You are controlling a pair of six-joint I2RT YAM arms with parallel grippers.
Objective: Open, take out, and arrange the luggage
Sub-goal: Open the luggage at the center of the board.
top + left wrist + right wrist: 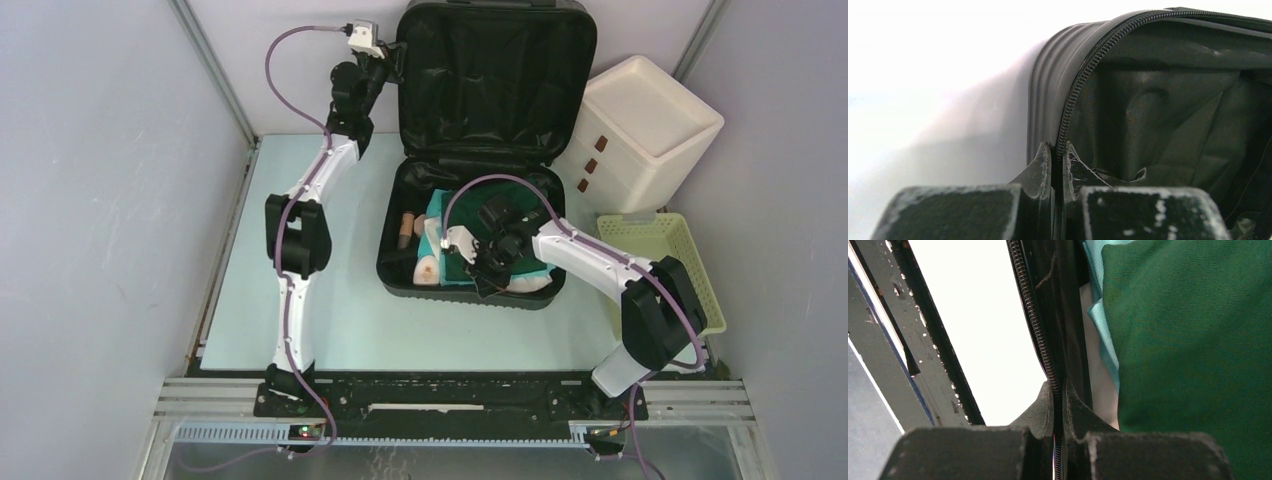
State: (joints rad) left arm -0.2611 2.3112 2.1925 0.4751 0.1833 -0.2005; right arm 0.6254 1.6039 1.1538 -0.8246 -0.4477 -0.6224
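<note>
Luggage (pixel 490 75) lid edge, upper left, is clamped by the left gripper (pixel 1057 156) so it's propped open. Front rim's pinched by the right gripper (pixel 1059 395), probably for steadying.

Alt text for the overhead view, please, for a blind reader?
An open black suitcase, lid upright, holds green and teal clothes. The left fingers pinch the lid's side edge; the right fingers pinch the near rim. Drawers and a basket stand beside it.
</note>
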